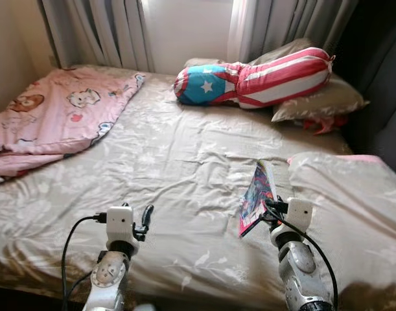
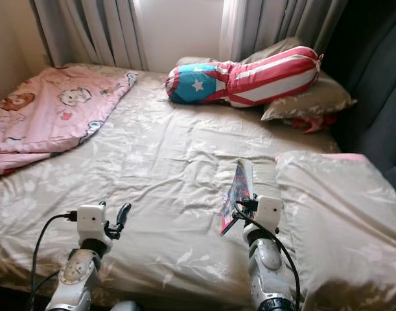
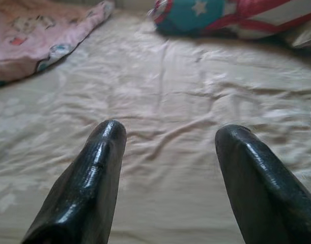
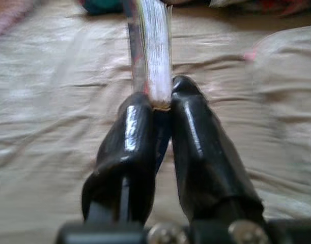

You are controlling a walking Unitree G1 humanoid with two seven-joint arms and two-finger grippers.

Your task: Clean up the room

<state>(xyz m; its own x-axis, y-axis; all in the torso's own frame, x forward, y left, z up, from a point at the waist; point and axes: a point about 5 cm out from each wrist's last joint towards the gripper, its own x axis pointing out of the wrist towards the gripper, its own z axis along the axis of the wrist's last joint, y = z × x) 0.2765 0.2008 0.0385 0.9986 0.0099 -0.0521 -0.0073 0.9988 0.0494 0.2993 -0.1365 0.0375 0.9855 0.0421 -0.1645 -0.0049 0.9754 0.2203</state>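
Observation:
A thin book [image 1: 257, 197] with a bright pink and blue cover stands on edge, lifted above the beige bed sheet [image 1: 178, 162]. My right gripper [image 1: 269, 210] is shut on its near edge; in the right wrist view the white page block [image 4: 155, 51] is pinched between the two black fingers [image 4: 127, 137]. My left gripper [image 1: 144, 220] hovers open over the near left part of the bed, with nothing between its fingertips [image 3: 102, 152].
A pink cartoon blanket [image 1: 52, 116] lies crumpled at the far left. A red, white and blue star bolster [image 1: 256, 81] rests on beige pillows [image 1: 321, 100] at the head by the curtains [image 1: 94, 32]. A beige duvet [image 1: 353, 201] is bunched at the right.

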